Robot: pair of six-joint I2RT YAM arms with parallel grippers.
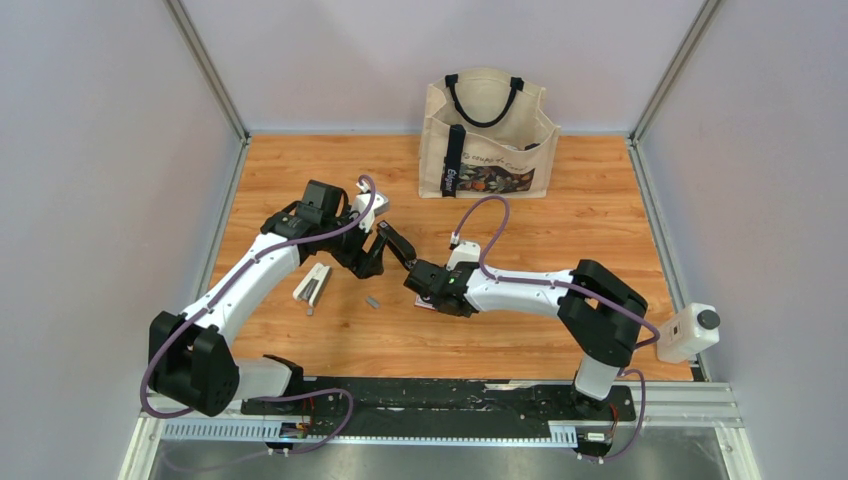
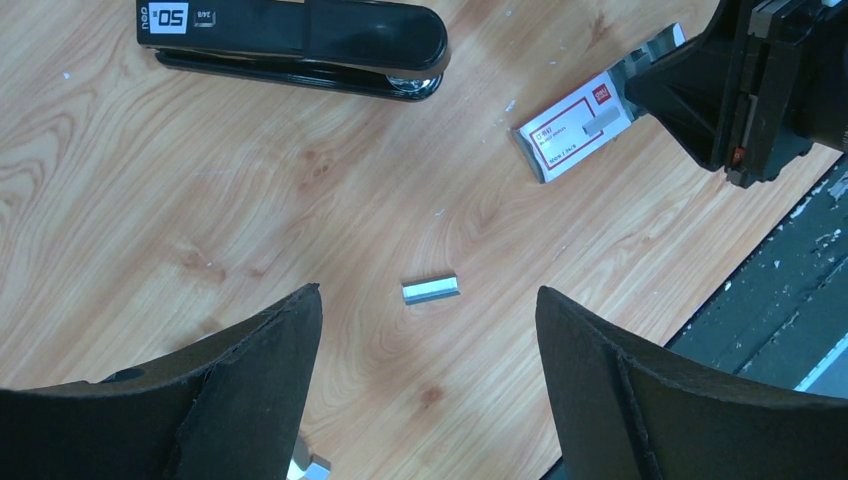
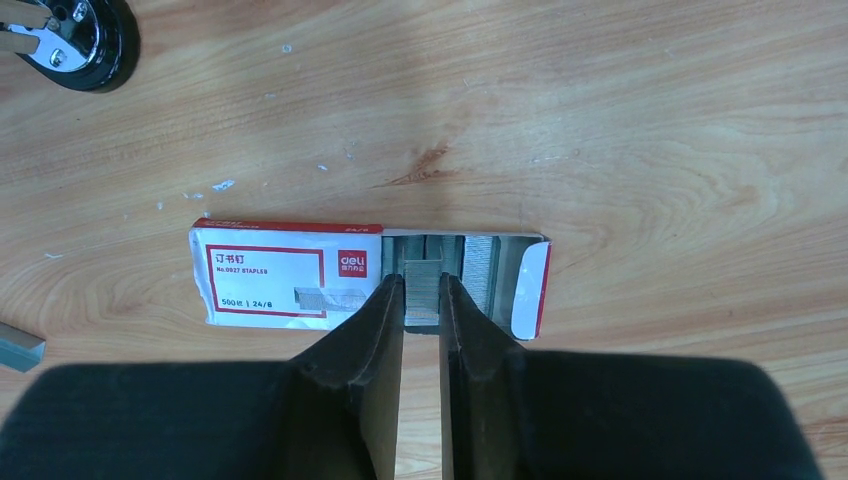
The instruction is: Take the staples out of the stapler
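Left claw point(image 2: 428, 300) hangs released, fingers spread wide, and the staples point(image 2: 430, 289) lie on the wooden table point(image 2: 150, 220) dead ahead, centred in that gap. The strip's long axis runs finger to finger, so closing now would likely catch its ends; a wrist turn looks wise. Right claw point(image 3: 422, 292) is busy, clenched on a grey staple block point(image 3: 422, 272) in the staple box point(image 3: 265, 275). Left is better placed.
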